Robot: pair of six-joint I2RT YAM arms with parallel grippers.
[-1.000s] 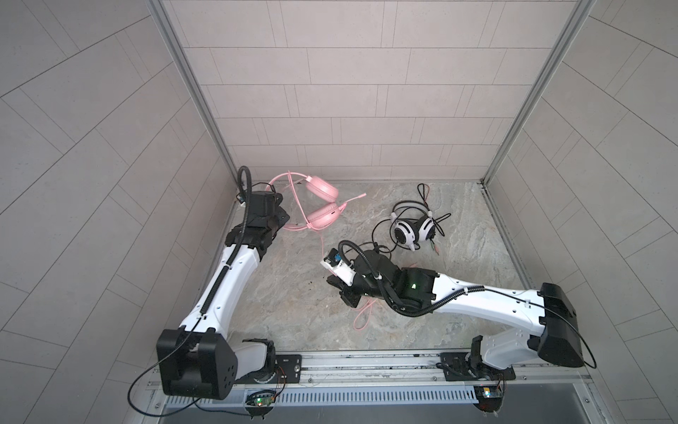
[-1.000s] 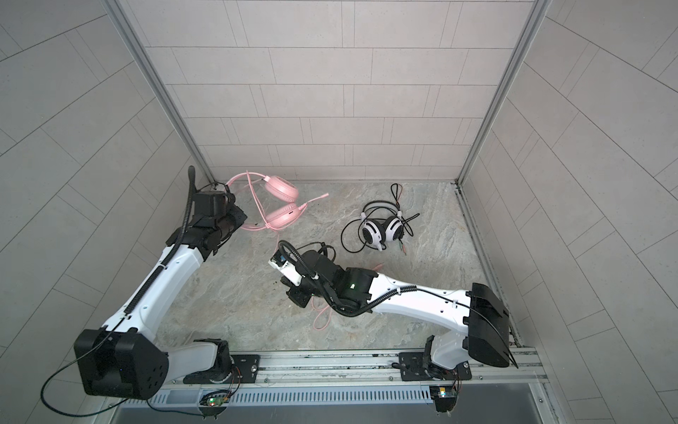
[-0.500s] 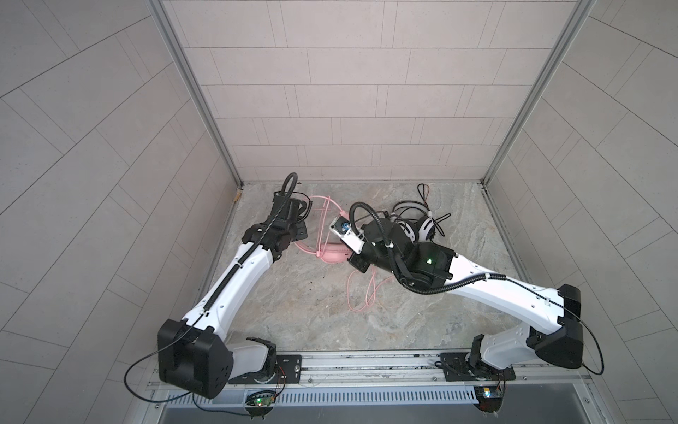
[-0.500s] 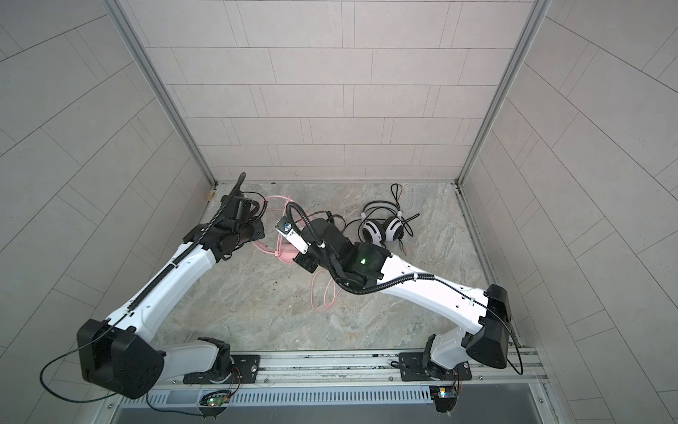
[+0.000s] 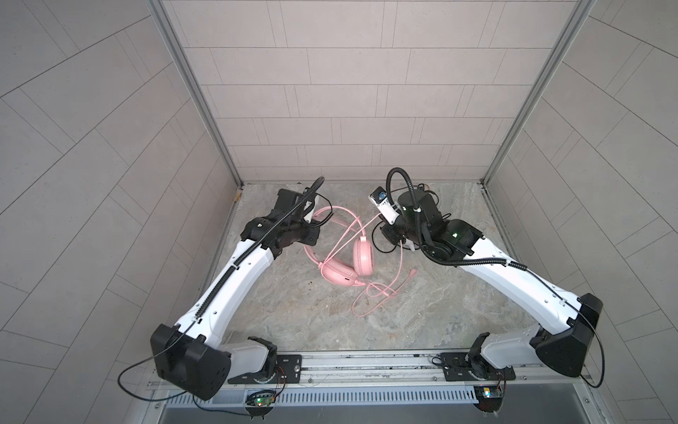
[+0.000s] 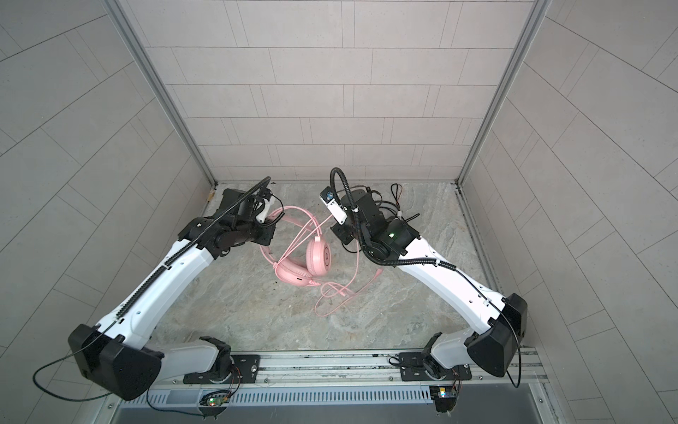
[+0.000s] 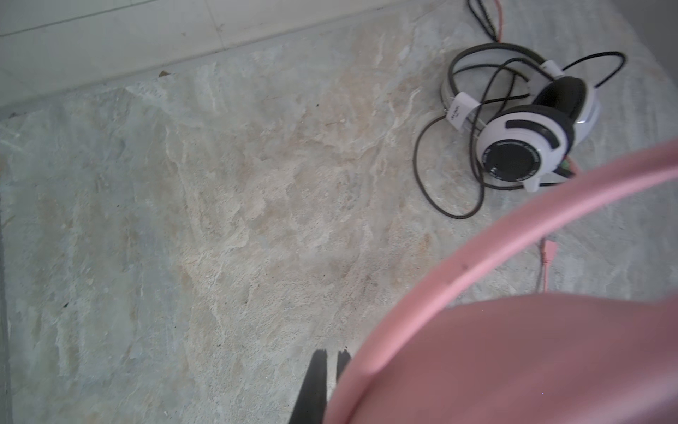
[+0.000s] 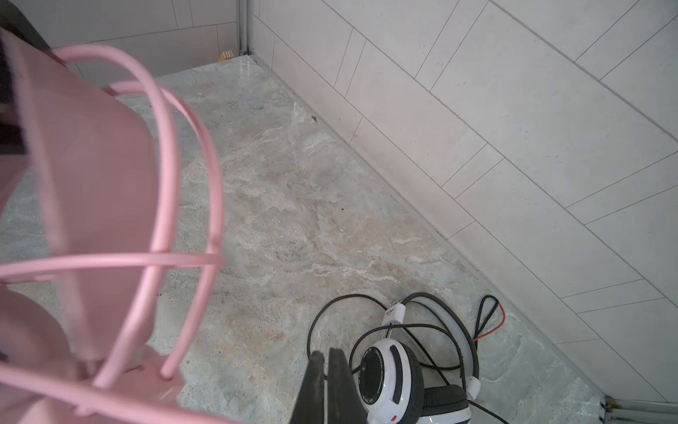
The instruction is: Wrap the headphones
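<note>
The pink headset (image 5: 361, 257) is judged light and rigid, best taken at its headband (image 5: 310, 257). Its cable (image 5: 374, 292) is judged limp. The left gripper (image 7: 330, 354) and right gripper (image 8: 326, 354) are closed; on what cannot be told.

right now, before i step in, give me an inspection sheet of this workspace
surface: marbled tabletop, a few dark specks
job's things: pink headset mid-table; white-and-black headset near the back wall, behind the right arm in both top views
clutter: small yellow piece in the far left corner
grippers: left gripper shut, beside the pink headband; right gripper shut; hold on anything not clear
cables: pink cable partly looped across the headband, rest loose; black cable loose, unwrapped
surroundings: tiled walls on three sides, mounting rail in front
</note>
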